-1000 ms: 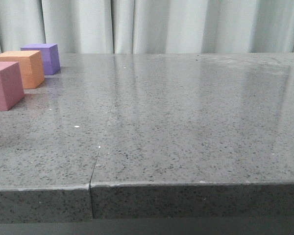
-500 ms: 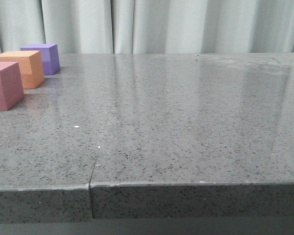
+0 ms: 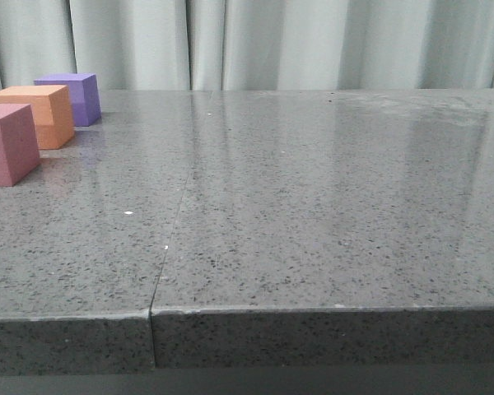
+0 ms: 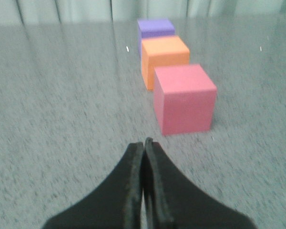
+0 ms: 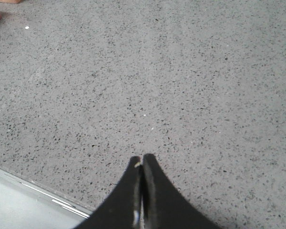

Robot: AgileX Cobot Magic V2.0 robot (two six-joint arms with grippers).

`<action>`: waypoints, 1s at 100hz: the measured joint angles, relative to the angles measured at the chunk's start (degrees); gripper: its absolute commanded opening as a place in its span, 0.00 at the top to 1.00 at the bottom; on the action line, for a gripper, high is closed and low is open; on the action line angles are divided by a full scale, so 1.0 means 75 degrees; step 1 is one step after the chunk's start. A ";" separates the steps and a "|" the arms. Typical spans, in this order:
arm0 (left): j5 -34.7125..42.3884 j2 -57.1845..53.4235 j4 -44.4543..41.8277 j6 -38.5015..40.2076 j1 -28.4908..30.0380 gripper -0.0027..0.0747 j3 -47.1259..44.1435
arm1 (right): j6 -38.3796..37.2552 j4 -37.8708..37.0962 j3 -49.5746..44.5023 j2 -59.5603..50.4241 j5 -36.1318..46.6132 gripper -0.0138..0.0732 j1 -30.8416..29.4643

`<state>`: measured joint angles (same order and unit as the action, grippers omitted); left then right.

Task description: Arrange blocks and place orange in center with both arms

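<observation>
Three cubes of like size are seen at the upper left of the front view, set in a row that runs away from the camera on a grey speckled table. The pink cube is nearest and cut off by the left edge of the frame, the orange cube stands behind it, and the purple cube is farthest, close to the pale curtain.

The orange cube is shown as bright and matte, with sharp edges, a lighter top face and a deeper orange side face. In the left wrist view it lies in the upper middle of the frame, between the purple cube above it and the pink cube below it. Whether it touches either neighbour cannot be told, since each is partly overlapped in both views.

The left gripper is seen at the bottom centre of its view, fingers pressed together with nothing between them, just short of the pink cube. The right gripper is likewise closed on nothing, over bare table at the bottom centre of its view, near the table's edge.
</observation>
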<state>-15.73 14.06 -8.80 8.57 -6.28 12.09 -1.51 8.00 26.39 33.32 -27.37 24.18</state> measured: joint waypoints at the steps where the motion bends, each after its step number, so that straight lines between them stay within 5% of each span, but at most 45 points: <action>1: 0.0126 -0.0062 0.0064 -0.0046 0.0028 0.99 -0.0069 | 0.0000 0.0000 0.0000 0.0000 0.0000 0.92 0.0000; 26: 0.1728 -0.1083 0.1072 -0.1215 0.0819 0.99 -0.1226 | 0.0000 0.0000 0.0000 0.0000 0.0000 0.92 0.0000; 100: 0.2014 -0.1923 0.1308 -0.1322 0.1093 0.99 -0.1620 | 0.0000 0.0000 0.0000 0.0000 0.0000 0.92 0.0000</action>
<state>-0.63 -0.36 1.01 -1.34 1.92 -0.07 -1.51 8.00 26.39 33.32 -27.37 24.18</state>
